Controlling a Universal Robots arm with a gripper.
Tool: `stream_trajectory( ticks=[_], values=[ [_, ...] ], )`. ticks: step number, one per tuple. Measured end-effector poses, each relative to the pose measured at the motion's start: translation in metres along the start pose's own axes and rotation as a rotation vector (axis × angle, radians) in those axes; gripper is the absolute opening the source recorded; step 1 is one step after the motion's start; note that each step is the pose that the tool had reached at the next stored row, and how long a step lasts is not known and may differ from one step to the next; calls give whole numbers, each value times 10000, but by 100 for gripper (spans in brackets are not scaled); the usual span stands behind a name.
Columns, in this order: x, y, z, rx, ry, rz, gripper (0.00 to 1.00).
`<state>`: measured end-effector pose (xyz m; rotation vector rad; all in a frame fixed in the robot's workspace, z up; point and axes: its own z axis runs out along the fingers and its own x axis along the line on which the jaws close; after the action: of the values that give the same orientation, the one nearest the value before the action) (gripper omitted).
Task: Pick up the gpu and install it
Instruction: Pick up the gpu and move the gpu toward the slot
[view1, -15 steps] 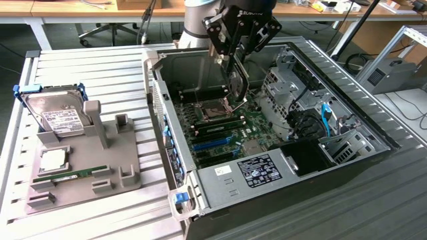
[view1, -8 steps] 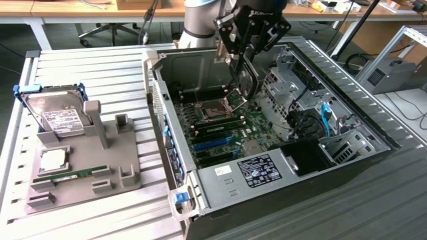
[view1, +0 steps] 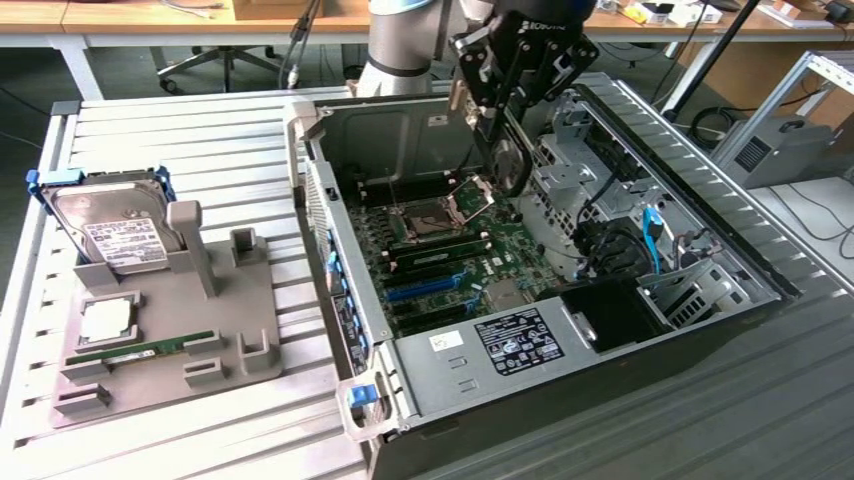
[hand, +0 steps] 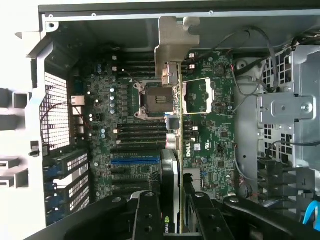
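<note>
My gripper (view1: 502, 112) hangs over the open computer case (view1: 400, 390), shut on the gpu (view1: 510, 160). The gpu is a dark card held on edge above the motherboard (view1: 447, 262), near the CPU socket (view1: 434, 217) and clear of the board. In the wrist view the gpu (hand: 173, 150) appears edge-on between my gripper (hand: 172, 205) fingers, and its silver end bracket (hand: 175, 42) points toward the case's rear wall. A blue expansion slot (hand: 135, 161) lies on the board beside the card's line, seen also as the blue slot (view1: 427, 288) in the exterior view.
On the exterior view's left, a grey fixture (view1: 234, 340) holds a hard drive (view1: 114, 235), a CPU chip (view1: 107, 318) and a green memory stick (view1: 140, 350). Drive cages and cables (view1: 627, 245) crowd the case's right side. The slatted metal table (view1: 174, 140) surrounds everything.
</note>
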<state>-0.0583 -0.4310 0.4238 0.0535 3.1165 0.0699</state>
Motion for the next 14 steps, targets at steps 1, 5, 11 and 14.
stream_trajectory(
  ticks=[1,5,11,14],
  values=[
    [-24,1,0,1,1,0,27],
    [-127,4,3,1,1,-1,27],
    [-341,11,8,1,1,0,27],
    [-448,15,11,0,0,0,27]
  ],
)
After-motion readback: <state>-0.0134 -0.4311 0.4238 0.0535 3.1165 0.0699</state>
